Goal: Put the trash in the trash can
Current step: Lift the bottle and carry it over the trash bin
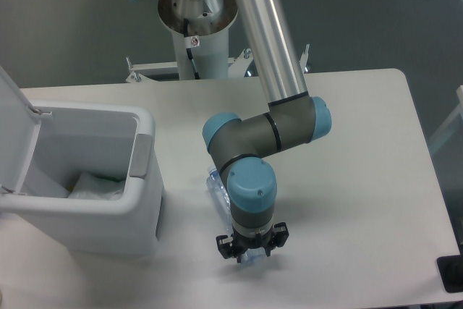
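The gripper (252, 255) pointed straight down at the white table (347, 179), low over the near-centre of it, seen from above and mostly hidden under its own grey-and-blue wrist. Only black finger mounts showed at either side, so whether the jaws were closed or apart could not be told. The clear plastic bottle (217, 192) lay on the table under the wrist, running diagonally. One end poked out at the upper left of the wrist and a pale clear bit showed between the finger mounts at the bottom. Contact between fingers and bottle could not be made out. The label was not visible from this view.

The arm (268, 48) came down from the pedestal base (197, 12) at the far table edge, a silver tube ending in a grey elbow with blue caps just above the wrist.

The trash can (137, 208) stood at the left of the table, well apart from the gripper, white and boxy with rounded corners. Its lid (14, 135) was swung up and open on the left side, and a grey strip (140, 155) sat on the right rim. Inside, something pale and crumpled (94, 184) lay at the bottom, probably the plastic bag, but no green strip was clear enough to confirm.
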Controlling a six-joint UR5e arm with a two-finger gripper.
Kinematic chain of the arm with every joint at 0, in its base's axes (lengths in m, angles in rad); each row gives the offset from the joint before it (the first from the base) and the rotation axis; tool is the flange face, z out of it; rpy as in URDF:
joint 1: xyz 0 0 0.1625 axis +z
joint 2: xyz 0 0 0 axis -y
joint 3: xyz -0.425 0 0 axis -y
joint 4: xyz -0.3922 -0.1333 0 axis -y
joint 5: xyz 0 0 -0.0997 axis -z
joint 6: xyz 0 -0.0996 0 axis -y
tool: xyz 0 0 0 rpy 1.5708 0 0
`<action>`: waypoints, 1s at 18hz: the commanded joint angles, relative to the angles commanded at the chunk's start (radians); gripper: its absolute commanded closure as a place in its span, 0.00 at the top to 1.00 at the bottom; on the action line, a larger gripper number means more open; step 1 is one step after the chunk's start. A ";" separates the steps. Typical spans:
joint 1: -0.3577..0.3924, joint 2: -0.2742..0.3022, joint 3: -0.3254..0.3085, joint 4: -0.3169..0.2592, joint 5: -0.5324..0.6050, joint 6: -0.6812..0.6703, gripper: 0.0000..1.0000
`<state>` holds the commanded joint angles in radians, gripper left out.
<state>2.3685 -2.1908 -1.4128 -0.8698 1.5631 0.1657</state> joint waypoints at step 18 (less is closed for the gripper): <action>0.091 0.341 0.207 0.097 -0.290 -0.049 0.66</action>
<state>2.4590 -1.8501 -1.2058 -0.7732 1.2732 0.1166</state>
